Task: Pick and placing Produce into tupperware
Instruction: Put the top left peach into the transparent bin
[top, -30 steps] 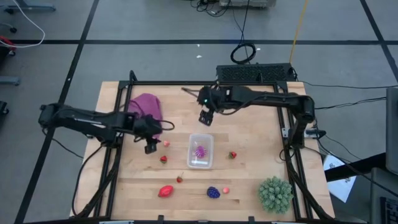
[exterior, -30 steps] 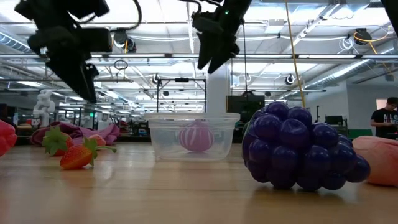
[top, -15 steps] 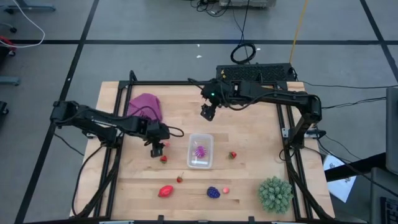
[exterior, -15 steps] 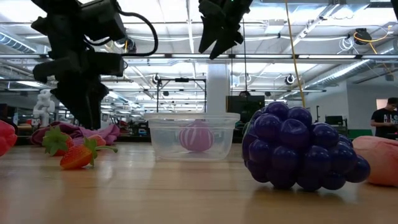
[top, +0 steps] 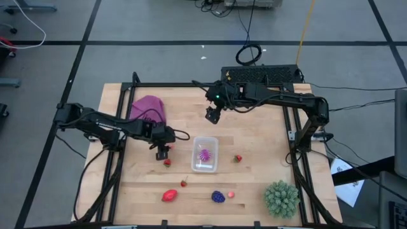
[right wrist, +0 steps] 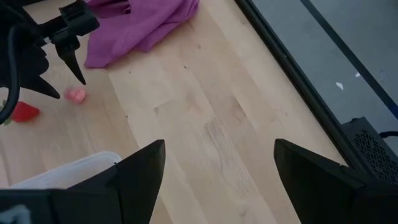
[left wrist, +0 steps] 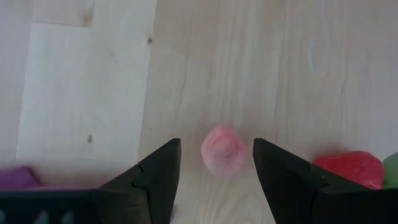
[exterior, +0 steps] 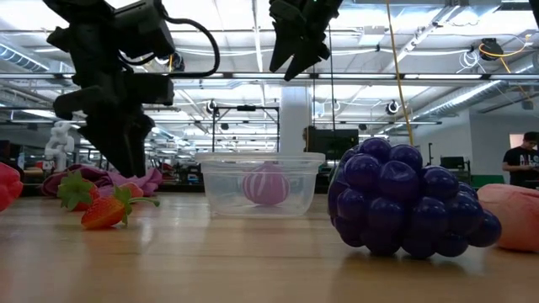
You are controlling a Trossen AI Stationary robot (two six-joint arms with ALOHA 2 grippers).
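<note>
Operator: Status of left gripper (left wrist: 216,163)?

Technician: Fingers apart, nothing held. Pink berry (left wrist: 224,151) sits on the table (left wrist: 261,68) between the two fingertips, clear of both. Beside one finger, outside the gap, lies a red strawberry (left wrist: 348,169) with a green leaf. Farther off in the high view, past the fingers, stands the tupperware (top: 205,154), already holding the spiky magenta piece (top: 203,154).

Operator: Procedure for this step?

Technician: Judged step: grasp the pink berry. Keep the berry centred in the gap, lower until the tips are just above the wood, then close slowly. The piece is small and rounded, so an off-centre pinch would likely squirt it sideways toward the strawberry.

Operator: Appearance of the target?

Technician: Pale pink, roundish, matte, with a small dimple on top; much smaller than the tub.

Operator: Right gripper (top: 212,116)?

Technician: Waiting raised above the far part of the table, fingers spread wide, empty. Other produce remains on the table nearer the front edge.
</note>
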